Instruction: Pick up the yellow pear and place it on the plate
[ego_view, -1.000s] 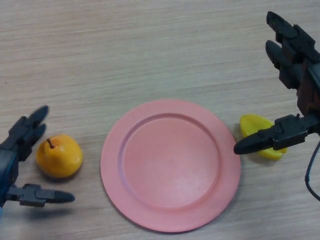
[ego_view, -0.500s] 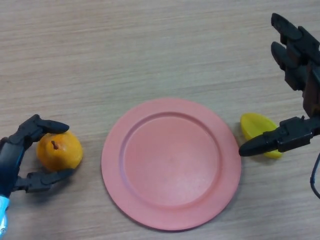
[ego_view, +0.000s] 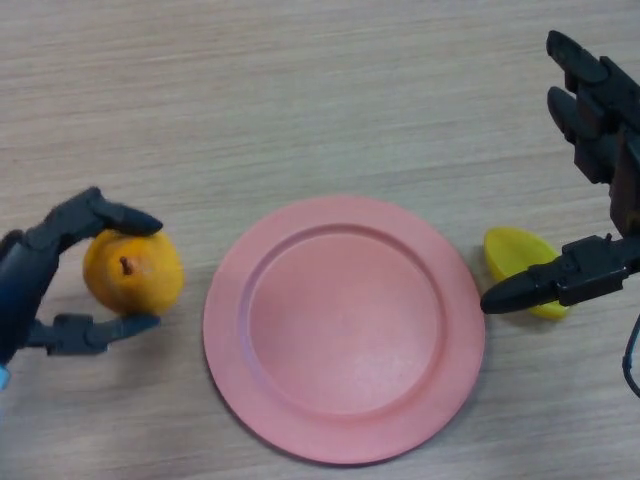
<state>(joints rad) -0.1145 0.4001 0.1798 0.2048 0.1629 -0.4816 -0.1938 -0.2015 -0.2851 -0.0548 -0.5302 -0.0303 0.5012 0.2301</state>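
Note:
The yellow-orange pear (ego_view: 135, 273) with a short brown stem sits at the left, just left of the pink plate (ego_view: 344, 325). My left hand (ego_view: 40, 275) is shut on the pear, fingers curled over its top and thumb under its near side. The pear looks raised and tilted, stem toward me. The plate lies bare in the middle of the wooden table. My right hand (ego_view: 600, 160) hovers open at the right edge, its thumb reaching over a small yellow piece.
A small yellow lemon-like piece (ego_view: 520, 268) lies right of the plate, partly under my right thumb. The wooden tabletop (ego_view: 300, 100) stretches behind the plate.
My left hand closed round the pear, then carried it slightly up and to the right, toward the plate. My right hand has barely moved.

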